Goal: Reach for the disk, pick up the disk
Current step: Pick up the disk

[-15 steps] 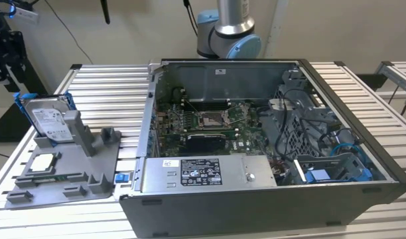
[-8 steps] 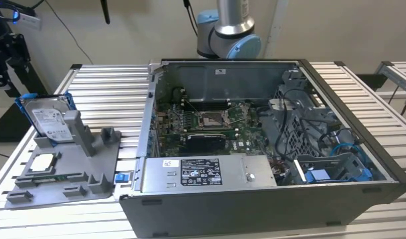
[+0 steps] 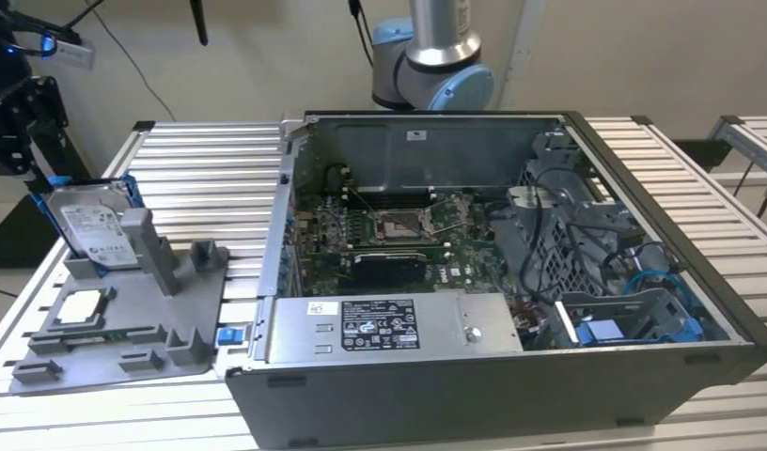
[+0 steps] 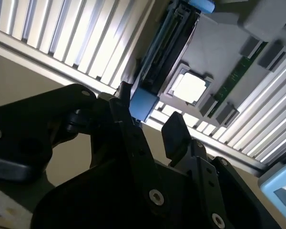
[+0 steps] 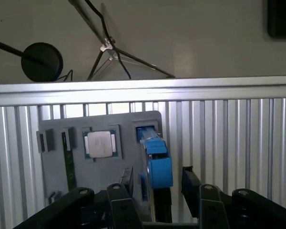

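First wrist view | tool (image 5: pixel 158 179) open, empty | disk (image 5: pixel 157 152) between its fingers (image 5: pixel 189 179)

exterior view overlooks table (image 3: pixel 195 169); both wrist views share disk (image 5: pixel 157 164).

A robotics lab: an open desktop computer case (image 3: pixel 509 282) lies on a slatted aluminium table (image 3: pixel 208 160), a grey robot arm (image 3: pixel 434 56) rises behind it, and a black tripod (image 5: pixel 106 46) stands beyond the table's edge.
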`<state>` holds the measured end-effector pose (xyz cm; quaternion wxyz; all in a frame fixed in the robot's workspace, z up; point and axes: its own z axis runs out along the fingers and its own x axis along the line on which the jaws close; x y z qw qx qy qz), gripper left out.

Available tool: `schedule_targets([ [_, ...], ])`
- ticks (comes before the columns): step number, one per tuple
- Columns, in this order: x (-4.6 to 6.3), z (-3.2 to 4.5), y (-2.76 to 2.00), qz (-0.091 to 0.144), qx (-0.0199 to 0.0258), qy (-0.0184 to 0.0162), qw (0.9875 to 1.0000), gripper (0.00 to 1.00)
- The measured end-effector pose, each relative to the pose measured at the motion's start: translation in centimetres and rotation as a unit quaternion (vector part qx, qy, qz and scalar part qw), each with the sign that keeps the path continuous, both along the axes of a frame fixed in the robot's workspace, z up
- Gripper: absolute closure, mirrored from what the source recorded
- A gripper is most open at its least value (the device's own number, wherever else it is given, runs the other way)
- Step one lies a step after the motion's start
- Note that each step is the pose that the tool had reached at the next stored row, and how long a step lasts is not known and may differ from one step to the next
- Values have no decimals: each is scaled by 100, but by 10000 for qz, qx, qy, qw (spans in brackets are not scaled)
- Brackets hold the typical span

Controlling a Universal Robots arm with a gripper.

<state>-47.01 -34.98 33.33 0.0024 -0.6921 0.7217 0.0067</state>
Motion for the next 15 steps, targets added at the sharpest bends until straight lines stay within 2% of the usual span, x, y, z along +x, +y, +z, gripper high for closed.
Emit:
schedule_targets([
  [15,14,-255,0,190,0,1,9998,0],
])
